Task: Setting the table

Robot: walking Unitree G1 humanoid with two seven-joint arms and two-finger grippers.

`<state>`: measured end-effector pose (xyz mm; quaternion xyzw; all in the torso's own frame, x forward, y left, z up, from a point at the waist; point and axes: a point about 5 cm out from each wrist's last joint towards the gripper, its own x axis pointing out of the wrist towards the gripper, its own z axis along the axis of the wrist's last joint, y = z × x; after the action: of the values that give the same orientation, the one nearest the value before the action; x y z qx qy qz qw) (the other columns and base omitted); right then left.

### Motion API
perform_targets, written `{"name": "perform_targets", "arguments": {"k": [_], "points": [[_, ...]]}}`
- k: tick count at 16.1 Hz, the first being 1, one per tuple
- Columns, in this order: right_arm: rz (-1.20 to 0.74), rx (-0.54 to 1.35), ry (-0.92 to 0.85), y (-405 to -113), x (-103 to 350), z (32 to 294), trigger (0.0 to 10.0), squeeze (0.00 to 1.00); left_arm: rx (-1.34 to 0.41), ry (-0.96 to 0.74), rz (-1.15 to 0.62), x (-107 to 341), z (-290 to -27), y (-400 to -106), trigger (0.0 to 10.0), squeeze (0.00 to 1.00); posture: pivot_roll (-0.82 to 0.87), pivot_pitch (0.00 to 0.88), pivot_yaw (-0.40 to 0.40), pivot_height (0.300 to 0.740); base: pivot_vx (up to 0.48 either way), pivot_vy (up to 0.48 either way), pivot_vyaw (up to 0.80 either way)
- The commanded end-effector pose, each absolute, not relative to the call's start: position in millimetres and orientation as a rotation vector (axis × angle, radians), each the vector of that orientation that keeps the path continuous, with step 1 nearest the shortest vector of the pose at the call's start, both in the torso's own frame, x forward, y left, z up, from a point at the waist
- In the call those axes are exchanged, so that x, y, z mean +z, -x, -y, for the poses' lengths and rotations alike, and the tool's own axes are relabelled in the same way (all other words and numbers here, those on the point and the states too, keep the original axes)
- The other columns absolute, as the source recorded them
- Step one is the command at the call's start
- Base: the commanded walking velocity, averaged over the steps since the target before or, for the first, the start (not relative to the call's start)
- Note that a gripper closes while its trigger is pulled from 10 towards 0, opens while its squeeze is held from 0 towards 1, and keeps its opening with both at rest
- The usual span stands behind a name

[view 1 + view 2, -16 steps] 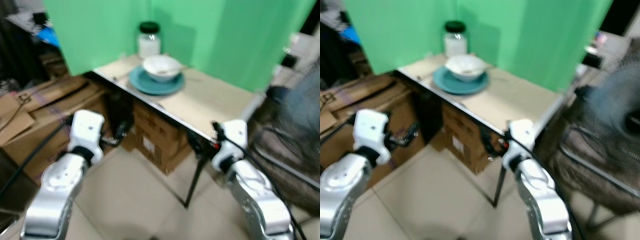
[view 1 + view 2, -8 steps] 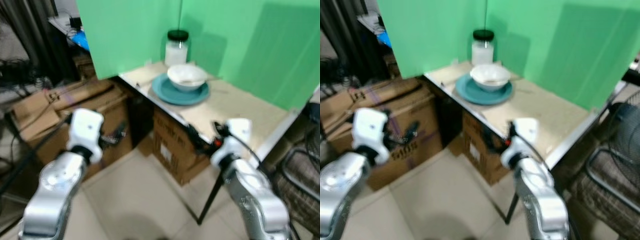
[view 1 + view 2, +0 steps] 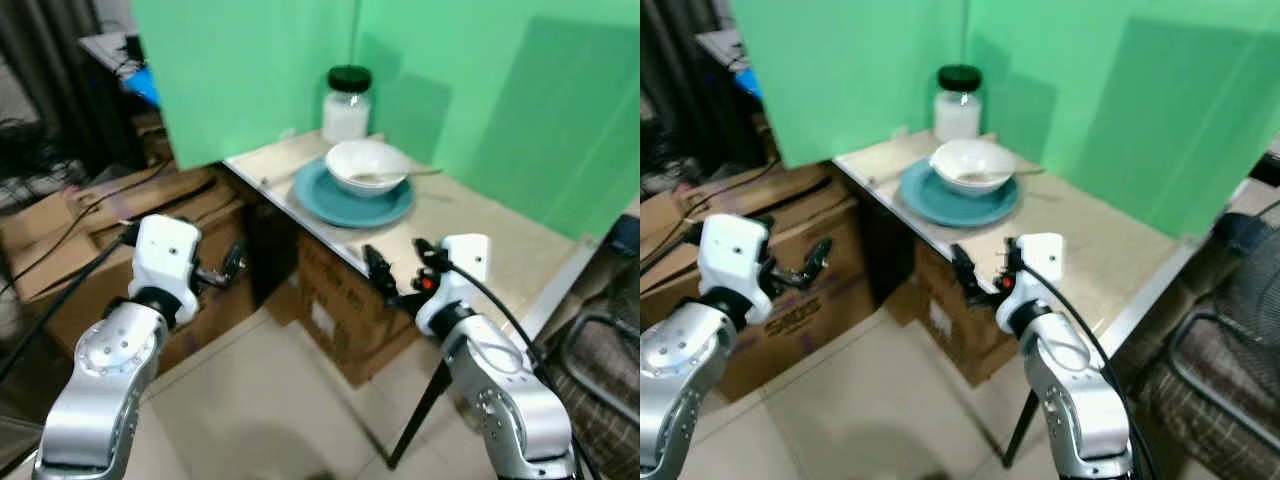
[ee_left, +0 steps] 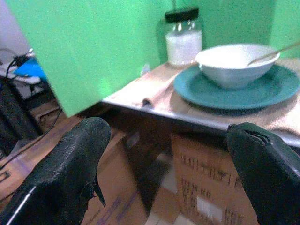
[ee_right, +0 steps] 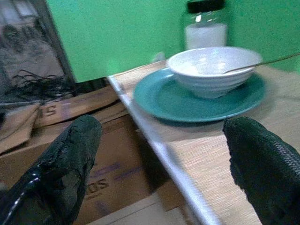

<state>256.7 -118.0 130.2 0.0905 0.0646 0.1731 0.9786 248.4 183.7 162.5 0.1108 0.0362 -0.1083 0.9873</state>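
A teal plate [image 3: 352, 196] lies on the wooden table [image 3: 480, 236] with a white bowl [image 3: 367, 165] on it. A thin utensil handle [image 3: 422, 173] sticks out of the bowl. Behind them stands a glass jar [image 3: 347, 93] with a black lid and white contents. My right gripper [image 3: 398, 265] is open at the table's front edge, just short of the plate [image 5: 201, 101]. My left gripper [image 3: 226, 268] is open too, higher than the table top and left of the table, pointing toward its corner [image 4: 126, 101]. Neither holds anything.
A green screen [image 3: 250, 70] backs the table on two sides. Cardboard boxes sit under the table [image 3: 340, 310] and to the left [image 3: 60, 232], with cables across them. A dark mesh fan or chair [image 3: 1240, 310] stands at the right. Tiled floor [image 3: 270, 410] lies in front.
The whole picture has shifted and sharpened as the camera moved; the table now sits nearer and more central. Both arms keep much the same pose, the right gripper nearer the plate.
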Motion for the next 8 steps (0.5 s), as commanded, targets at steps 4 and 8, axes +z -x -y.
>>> {"name": "perform_targets", "arguments": {"k": [4,8], "points": [[-0.133,0.318,-0.153,-256.7,130.4,128.5,10.0,0.00,-0.269,-0.211,-0.064,164.4,-173.7,-249.2,10.0,0.58,0.17,0.000,0.001,0.740,0.298,0.000,0.35],[-0.130,0.317,-0.164,-256.9,130.6,128.6,10.0,0.00,-0.282,-0.214,-0.068,164.0,-171.8,-249.2,10.0,0.58,0.17,0.000,-0.001,0.740,0.000,0.000,0.60]]}}
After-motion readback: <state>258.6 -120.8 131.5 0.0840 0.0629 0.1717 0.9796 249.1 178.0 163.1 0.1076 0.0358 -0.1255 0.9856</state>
